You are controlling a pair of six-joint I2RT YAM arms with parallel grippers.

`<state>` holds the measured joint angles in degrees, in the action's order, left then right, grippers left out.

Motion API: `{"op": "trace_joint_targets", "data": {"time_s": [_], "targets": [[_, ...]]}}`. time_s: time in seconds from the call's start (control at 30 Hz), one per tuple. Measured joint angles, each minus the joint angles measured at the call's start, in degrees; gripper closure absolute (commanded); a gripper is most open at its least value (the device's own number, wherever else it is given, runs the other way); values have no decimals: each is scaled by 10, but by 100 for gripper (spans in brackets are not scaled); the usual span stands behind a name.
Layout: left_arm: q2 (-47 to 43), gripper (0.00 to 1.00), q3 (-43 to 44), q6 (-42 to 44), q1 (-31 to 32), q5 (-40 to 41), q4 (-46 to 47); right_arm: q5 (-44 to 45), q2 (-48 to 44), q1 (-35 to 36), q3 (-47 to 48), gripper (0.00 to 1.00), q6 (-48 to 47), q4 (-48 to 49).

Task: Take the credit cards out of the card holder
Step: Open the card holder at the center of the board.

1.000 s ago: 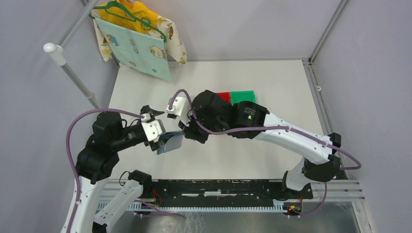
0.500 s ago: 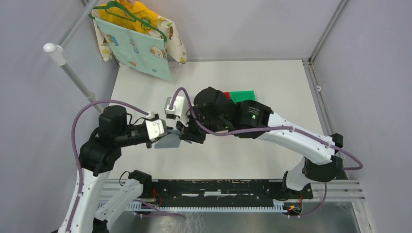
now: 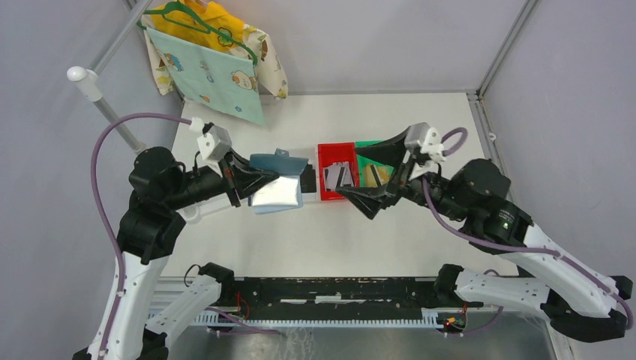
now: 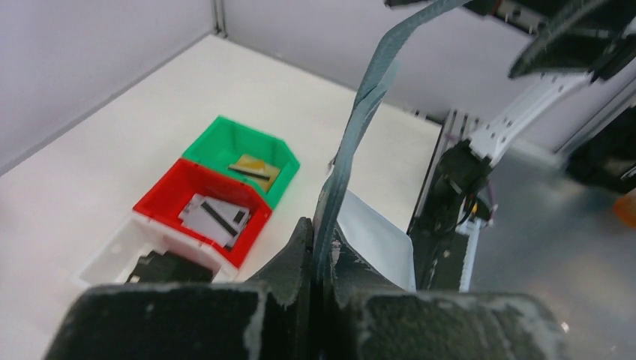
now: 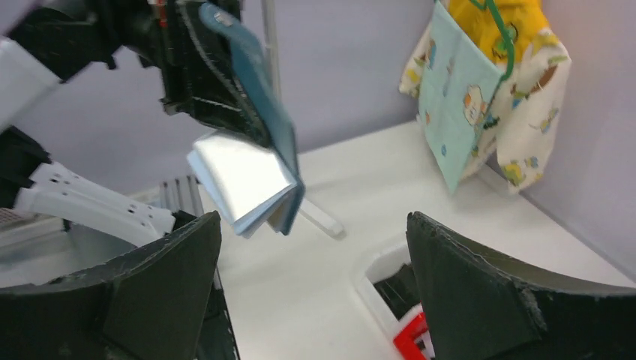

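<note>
**Card holder clamped aloft left of the red bin; right jaws spread wide**

Reference point: the red bin [image 3: 324, 161], middle of three bins set side by side on the white table [image 3: 420, 120].

1. Nearer you than the red bin and to its left, your left gripper [image 3: 251, 180] is clenched on the card holder [image 3: 279, 184]. It grips one edge and holds the holder clear of the table. The holder hangs open: a slate-blue cover on the far side and a shiny pale leaf on the near side. The left wrist view shows the blue edge [image 4: 360, 112] pinched tight between the closed fingers.

2. Your right gripper [image 3: 351, 171] hovers above the red bin's right-hand side. Its jaws stand wide apart and it holds nothing. The right wrist view shows the holder [image 5: 251, 161] well apart from both fingers.

3. Inside the red bin lie white-grey cards [image 4: 214, 217] with a dark stripe.

4. Touching the red bin on its left is the white bin [image 4: 112, 251], with a black card [image 4: 161, 266] inside. The holder hangs partly over it in the top view.

5. Touching the red bin on its right is the green bin [image 4: 225, 135], which holds a gold card [image 4: 255, 166].

6. Far beyond the red bin, to the left, a patterned cloth [image 3: 206, 75] hangs from a green hanger [image 3: 180, 11].
</note>
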<state>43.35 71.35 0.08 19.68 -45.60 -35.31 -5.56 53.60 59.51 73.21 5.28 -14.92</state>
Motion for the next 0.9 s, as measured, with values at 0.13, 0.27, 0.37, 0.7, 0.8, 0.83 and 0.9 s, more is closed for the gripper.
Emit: {"op": "trace_joint_targets", "data": {"time_s": [0.13, 0.27, 0.37, 0.7, 0.8, 0.83, 0.9], "targets": [[20, 98, 17, -132, 0, -1, 89, -48, -44, -16, -78, 2, 42, 117], [28, 98, 19, -200, 0, -2, 139, -101, -7, -28, -137, 2, 101, 203], [26, 98, 19, -224, 0, -3, 151, -138, 36, -35, -171, 4, 153, 254], [-3, 98, 19, -238, 0, -11, 158, -256, 69, -60, -204, 6, 273, 423], [-9, 98, 19, -238, 0, -13, 158, -300, 73, -61, -206, 5, 284, 451], [-9, 98, 19, -238, 0, -13, 158, -311, 75, -61, -206, 5, 289, 460], [-7, 98, 19, -238, 0, -13, 157, -323, 79, -60, -206, 7, 298, 476]]}}
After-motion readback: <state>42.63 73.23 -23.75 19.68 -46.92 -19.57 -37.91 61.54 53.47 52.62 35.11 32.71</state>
